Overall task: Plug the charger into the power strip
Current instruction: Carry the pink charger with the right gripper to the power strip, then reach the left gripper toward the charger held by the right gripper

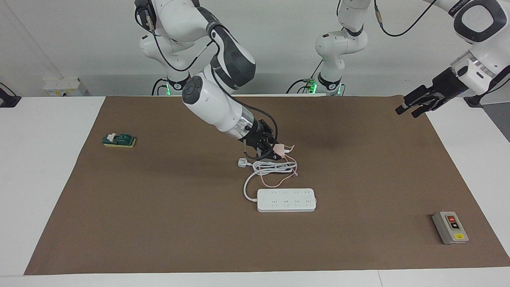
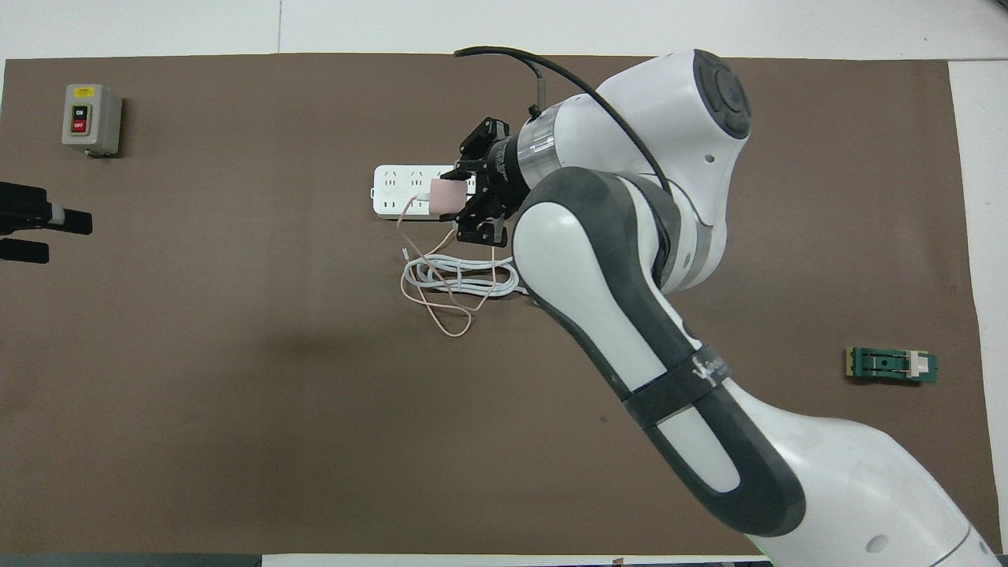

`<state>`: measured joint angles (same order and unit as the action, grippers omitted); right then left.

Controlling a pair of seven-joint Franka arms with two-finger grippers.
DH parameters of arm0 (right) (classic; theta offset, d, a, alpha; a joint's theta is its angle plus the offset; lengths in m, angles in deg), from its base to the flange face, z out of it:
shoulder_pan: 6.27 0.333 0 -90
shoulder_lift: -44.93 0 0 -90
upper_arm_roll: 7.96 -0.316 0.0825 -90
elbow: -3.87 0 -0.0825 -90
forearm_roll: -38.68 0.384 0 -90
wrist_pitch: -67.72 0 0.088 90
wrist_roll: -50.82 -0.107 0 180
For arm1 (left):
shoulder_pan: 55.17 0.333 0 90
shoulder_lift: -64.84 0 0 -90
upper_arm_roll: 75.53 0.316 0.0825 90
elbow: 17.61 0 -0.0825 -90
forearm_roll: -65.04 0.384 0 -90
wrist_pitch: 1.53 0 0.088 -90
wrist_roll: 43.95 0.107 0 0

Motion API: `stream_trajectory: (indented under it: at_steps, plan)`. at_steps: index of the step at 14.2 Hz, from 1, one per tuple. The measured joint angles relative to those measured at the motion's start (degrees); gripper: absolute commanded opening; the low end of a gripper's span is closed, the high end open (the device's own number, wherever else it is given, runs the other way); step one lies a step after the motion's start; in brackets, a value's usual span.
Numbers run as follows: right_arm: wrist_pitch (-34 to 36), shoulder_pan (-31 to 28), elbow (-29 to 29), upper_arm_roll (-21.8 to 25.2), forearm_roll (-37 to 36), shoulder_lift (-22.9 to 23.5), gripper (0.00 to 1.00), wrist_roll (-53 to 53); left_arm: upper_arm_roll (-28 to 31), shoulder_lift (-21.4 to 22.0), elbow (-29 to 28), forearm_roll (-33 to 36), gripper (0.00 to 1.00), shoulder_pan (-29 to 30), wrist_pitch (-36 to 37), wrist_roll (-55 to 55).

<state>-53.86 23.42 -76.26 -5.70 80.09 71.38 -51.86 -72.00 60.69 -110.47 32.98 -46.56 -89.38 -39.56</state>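
While aloft, charger (image 1: 281, 149) over cord (image 1: 271, 167)

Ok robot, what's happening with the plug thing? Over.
Right gripper shut on charger, raised over the coiled white cord. Power strip flat on the mat, sockets free. Left gripper waits at the mat's edge.

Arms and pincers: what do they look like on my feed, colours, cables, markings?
Both arms are glossy white with dark grey joint bands. The right pincer is black with skeletal linked fingers behind a silver wrist ring, a black cable looping along the forearm. The left pincer is black too. Green lights glow at both bases.
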Motion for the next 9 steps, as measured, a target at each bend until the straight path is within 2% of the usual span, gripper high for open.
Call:
stream_trajectory:
  at_steps: [4,9]
  plan:
    - [-2.34,2.38,-0.08,0.01,0.07,0.67,0.0,-0.8,0.04,-7.96,-1.35,-16.7,1.0,2.41,-0.58,13.64]
    - [-2.25,2.38,-0.25,0.07,0.07,0.96,0.0,-0.8,-0.24,-14.42,-5.5,-34.18,1.0,3.05,1.83,26.53]
